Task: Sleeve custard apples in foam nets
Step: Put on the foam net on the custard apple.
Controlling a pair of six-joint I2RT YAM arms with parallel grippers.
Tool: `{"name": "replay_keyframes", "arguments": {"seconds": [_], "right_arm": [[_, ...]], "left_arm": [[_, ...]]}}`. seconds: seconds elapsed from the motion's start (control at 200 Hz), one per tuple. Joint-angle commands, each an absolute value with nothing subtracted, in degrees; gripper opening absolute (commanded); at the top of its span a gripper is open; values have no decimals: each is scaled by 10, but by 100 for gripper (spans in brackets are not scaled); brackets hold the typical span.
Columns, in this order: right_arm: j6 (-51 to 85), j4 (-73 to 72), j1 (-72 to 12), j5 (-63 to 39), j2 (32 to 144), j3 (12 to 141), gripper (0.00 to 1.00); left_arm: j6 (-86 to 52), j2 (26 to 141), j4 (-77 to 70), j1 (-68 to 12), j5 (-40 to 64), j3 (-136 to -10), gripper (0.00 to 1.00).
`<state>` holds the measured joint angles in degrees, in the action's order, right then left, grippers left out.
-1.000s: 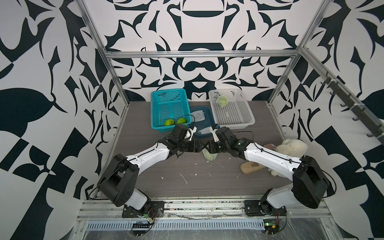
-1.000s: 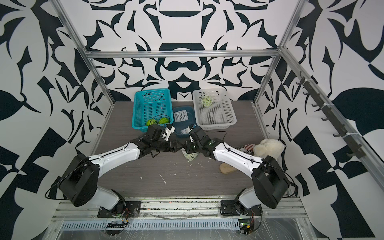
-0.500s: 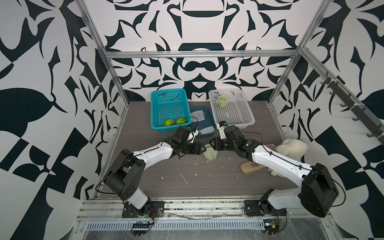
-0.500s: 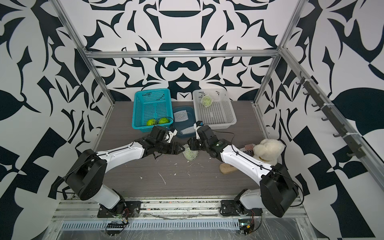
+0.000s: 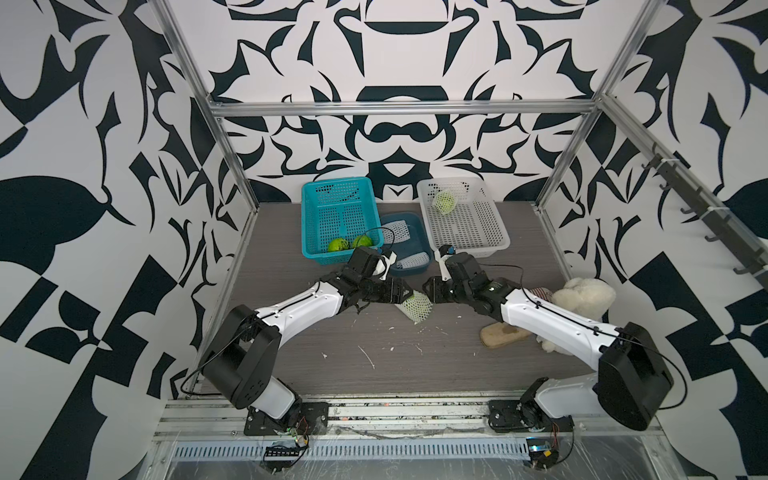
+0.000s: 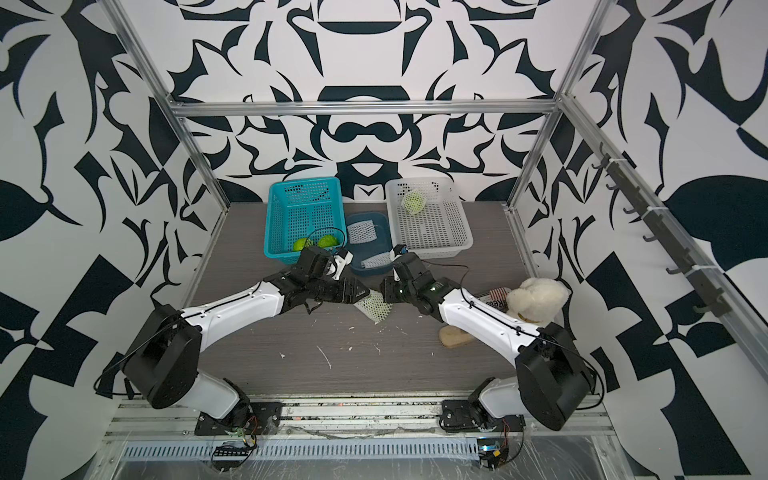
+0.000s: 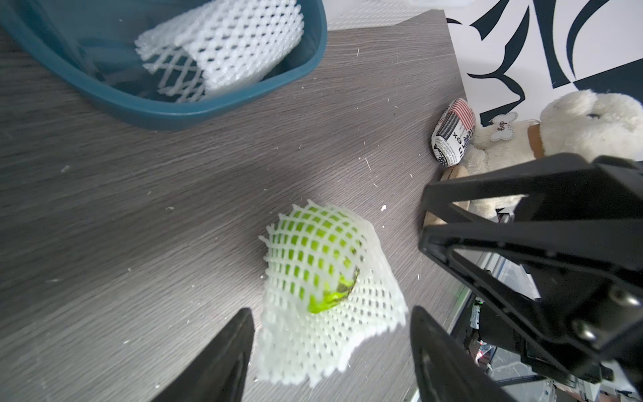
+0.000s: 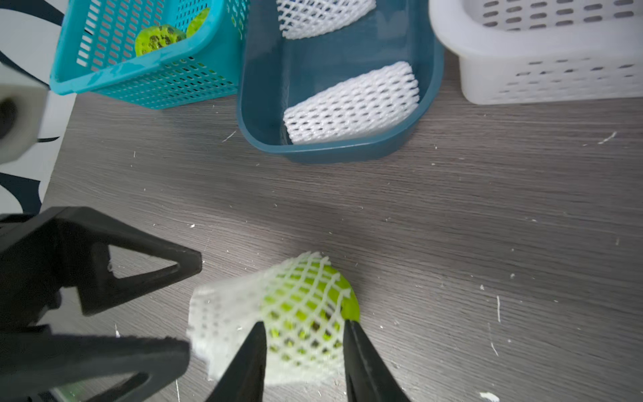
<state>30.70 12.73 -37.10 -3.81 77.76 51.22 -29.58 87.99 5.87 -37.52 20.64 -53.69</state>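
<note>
So at that moment you had one custard apple (image 7: pixel 313 257) sitting out in the middle of the bench (image 5: pixel 374 357), in front of the dark blue tub (image 8: pixel 330 153). A foam net (image 7: pixel 327 334) was stretched over most of it. A sliver of bare green showed at the fruit end, and a floppy empty length of net trailed off the other end.

Your left gripper (image 7: pixel 330 310) was down at that loose end, jaws spread wide to either side of it and not pinching anything. Your right gripper (image 8: pixel 304 323) sat on the opposite side, jaws roughly half open and lined up on the fruit end. In the left wrist view there was bench showing between its tips and the net, so no grip there either.

Two spare nets (image 8: pixel 351 104) lay in the tub. Two bare custard apples (image 5: pixel 338 245) were in the teal basket (image 5: pixel 337 181), and a sleeved custard apple (image 5: pixel 445 202) was in the white basket (image 5: pixel 469 249) at the back.
</note>
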Motion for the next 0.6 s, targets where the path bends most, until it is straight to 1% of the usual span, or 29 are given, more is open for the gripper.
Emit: {"name": "replay_keyframes", "arguments": {"seconds": [0.0, 0.025, 0.04, 0.085, 0.335, 0.515, 0.52, 0.535, 0.54, 0.56, 0.58, 0.595], "right_arm": [[294, 135, -373, -59, 744, 517, 53], [294, 139, -375, -63, 742, 518, 55], [294, 141, -376, -63, 742, 519, 59], [294, 146, -383, -63, 743, 520, 60], [308, 142, -418, -41, 774, 539, 61], [304, 159, -451, 1, 804, 568, 63], [304, 161, -452, 3, 806, 569, 66], [304, 161, -454, 11, 808, 572, 78], [304, 161, -455, 13, 808, 572, 80], [303, 162, -458, 20, 811, 575, 83], [302, 162, -460, 27, 815, 578, 91], [302, 162, -460, 30, 817, 581, 92]], "left_arm": [[-285, 878, 79, -376, 202, -541, 73], [-285, 874, 79, -376, 195, -539, 73], [-284, 872, 79, -376, 192, -538, 73], [-281, 868, 79, -376, 186, -537, 74], [-271, 862, 87, -376, 164, -535, 74], [-279, 832, 98, -359, 100, -516, 76], [-279, 832, 98, -358, 98, -515, 76], [-279, 829, 99, -356, 92, -514, 76], [-279, 829, 100, -356, 89, -514, 76], [-279, 827, 103, -355, 81, -512, 76], [-277, 825, 105, -354, 76, -512, 76], [-276, 825, 107, -354, 74, -511, 76]]}}
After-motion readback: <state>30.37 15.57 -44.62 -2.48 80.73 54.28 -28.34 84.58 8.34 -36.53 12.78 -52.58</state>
